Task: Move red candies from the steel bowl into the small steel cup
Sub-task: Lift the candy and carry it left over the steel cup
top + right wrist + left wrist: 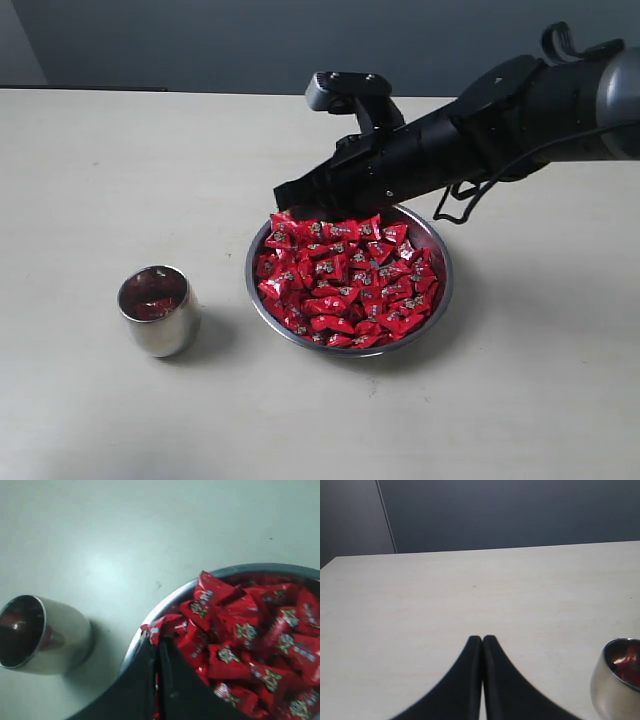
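The steel bowl sits mid-table, heaped with red candies. To its left stands the small steel cup, red showing inside it. My right gripper hangs over the bowl's far-left rim. In the right wrist view its fingers are shut, and a red candy is pinched at their tips above the bowl's rim, with the cup off to one side. My left gripper is shut on nothing over bare table, with the cup at the edge of its view.
The pale tabletop stretches all around the bowl and cup. A dark wall runs along the table's far edge. The right arm's black body reaches in from the upper right over the bowl's far side.
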Action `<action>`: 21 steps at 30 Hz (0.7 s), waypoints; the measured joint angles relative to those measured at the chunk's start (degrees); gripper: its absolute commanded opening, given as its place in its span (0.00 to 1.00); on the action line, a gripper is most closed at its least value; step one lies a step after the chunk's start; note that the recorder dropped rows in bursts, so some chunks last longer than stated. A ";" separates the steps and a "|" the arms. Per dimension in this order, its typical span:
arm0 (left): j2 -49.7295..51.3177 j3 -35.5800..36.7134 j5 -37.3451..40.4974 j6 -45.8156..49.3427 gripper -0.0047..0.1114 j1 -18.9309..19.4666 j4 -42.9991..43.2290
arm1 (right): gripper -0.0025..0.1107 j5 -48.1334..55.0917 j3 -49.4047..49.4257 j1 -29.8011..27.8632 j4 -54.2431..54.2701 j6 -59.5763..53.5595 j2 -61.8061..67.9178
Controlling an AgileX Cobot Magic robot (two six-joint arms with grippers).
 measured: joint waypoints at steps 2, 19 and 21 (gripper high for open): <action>0.00 0.00 0.00 0.00 0.04 0.00 0.00 | 0.01 0.48 -1.72 1.34 0.36 -0.72 1.15; 0.00 0.00 0.00 0.00 0.04 0.00 0.00 | 0.01 8.02 -14.11 10.39 -0.12 -3.16 8.78; 0.00 0.00 0.00 0.00 0.04 0.00 0.00 | 0.01 9.53 -14.95 11.07 -1.00 -3.16 9.66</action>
